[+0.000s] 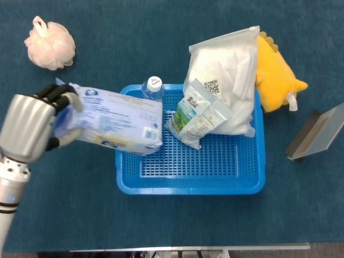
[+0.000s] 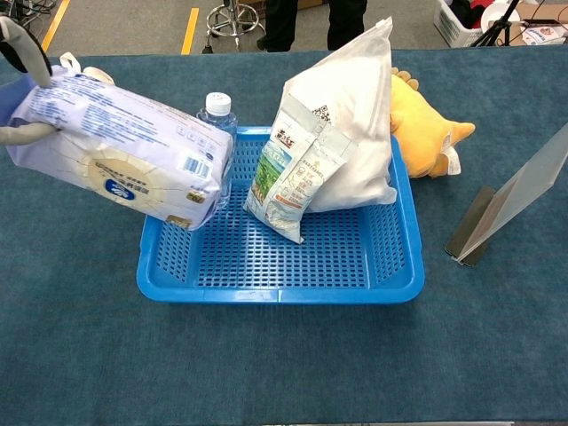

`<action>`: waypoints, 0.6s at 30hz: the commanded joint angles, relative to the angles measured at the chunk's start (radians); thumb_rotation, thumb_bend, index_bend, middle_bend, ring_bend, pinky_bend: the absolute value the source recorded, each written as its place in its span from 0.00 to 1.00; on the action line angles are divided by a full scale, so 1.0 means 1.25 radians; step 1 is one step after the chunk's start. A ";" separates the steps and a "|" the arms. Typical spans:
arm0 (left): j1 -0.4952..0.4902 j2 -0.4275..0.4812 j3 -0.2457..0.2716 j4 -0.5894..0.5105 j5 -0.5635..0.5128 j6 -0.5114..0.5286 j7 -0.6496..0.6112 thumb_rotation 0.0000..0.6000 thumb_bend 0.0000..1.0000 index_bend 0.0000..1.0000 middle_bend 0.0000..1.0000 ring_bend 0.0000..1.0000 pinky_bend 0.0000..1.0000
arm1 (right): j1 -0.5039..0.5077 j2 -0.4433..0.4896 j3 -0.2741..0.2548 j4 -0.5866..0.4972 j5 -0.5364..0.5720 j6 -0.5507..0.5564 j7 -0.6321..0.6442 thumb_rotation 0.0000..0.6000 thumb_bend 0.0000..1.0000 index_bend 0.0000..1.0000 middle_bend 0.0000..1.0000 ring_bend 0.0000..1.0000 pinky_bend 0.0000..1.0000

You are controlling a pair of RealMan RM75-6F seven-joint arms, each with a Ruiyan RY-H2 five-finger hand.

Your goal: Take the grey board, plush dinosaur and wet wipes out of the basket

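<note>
Now, key relation: the soft lavender-and-white plastic pack of wet wipes runs rightward from the fingers, its long axis roughly level and sloping slightly down; the far end overhangs the left wall of the blue perforated plastic basket, so the set-down ground lies left of and below the hand.
Left hand: the silver-backed left hand has dark fingers clamped over the pack's top left end, with a pale thumb under it; in the chest view only fingertips show at the frame edge.
Right hand: not visible in either view, so the left is the only hand near anything.
Pack: pillowy, glossy film, slightly dented where gripped; I judge it light and yielding, likely to sag if held by one end.
Basket contents, right of the fingers: a clear plastic water bottle with a white cap stands just beyond the pack's far end; a green-and-white foil sachet leans on a large white zip-top bag, smooth and bulging.
Farther right: the yellow plush dinosaur, fuzzy and rounded, lies outside the basket, just beside its right wall; the flat grey board rests on the blue felt table, well apart.
Far left, beyond the fingers: a pink mesh bath pouf.
</note>
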 commanded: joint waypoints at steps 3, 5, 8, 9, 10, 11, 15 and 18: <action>0.026 0.008 -0.011 0.043 -0.063 0.009 0.027 1.00 0.36 0.77 0.78 0.71 1.00 | 0.000 -0.005 -0.002 0.002 0.002 -0.003 0.002 1.00 0.00 0.23 0.27 0.22 0.48; 0.033 0.001 -0.011 0.066 -0.088 0.003 0.027 1.00 0.36 0.77 0.78 0.71 1.00 | 0.000 -0.005 -0.002 0.003 0.003 -0.005 0.002 1.00 0.00 0.23 0.27 0.22 0.48; 0.041 -0.002 -0.006 0.089 -0.133 -0.021 0.013 1.00 0.36 0.77 0.78 0.71 1.00 | 0.001 -0.005 -0.003 0.002 0.003 -0.006 0.002 1.00 0.00 0.23 0.27 0.22 0.48; 0.043 -0.001 -0.002 0.095 -0.144 -0.031 0.005 1.00 0.36 0.77 0.78 0.71 0.99 | 0.001 -0.005 -0.002 0.002 0.003 -0.007 0.002 1.00 0.00 0.23 0.27 0.22 0.48; 0.045 -0.001 0.001 0.100 -0.149 -0.037 0.000 1.00 0.36 0.77 0.77 0.71 0.99 | 0.002 -0.005 -0.002 0.001 0.003 -0.008 0.002 1.00 0.00 0.23 0.27 0.22 0.48; 0.047 -0.001 0.005 0.106 -0.153 -0.044 -0.006 1.00 0.36 0.76 0.77 0.70 0.98 | 0.002 -0.005 -0.002 0.001 0.004 -0.009 0.002 1.00 0.00 0.23 0.27 0.22 0.48; 0.052 -0.005 0.013 0.117 -0.155 -0.053 -0.006 1.00 0.36 0.75 0.74 0.67 0.93 | 0.006 -0.008 -0.005 0.001 0.005 -0.019 0.002 1.00 0.00 0.23 0.27 0.22 0.48; 0.057 -0.014 0.010 0.125 -0.143 -0.038 -0.008 1.00 0.36 0.73 0.73 0.64 0.90 | 0.008 -0.011 -0.005 0.001 0.006 -0.023 0.002 1.00 0.00 0.23 0.27 0.22 0.48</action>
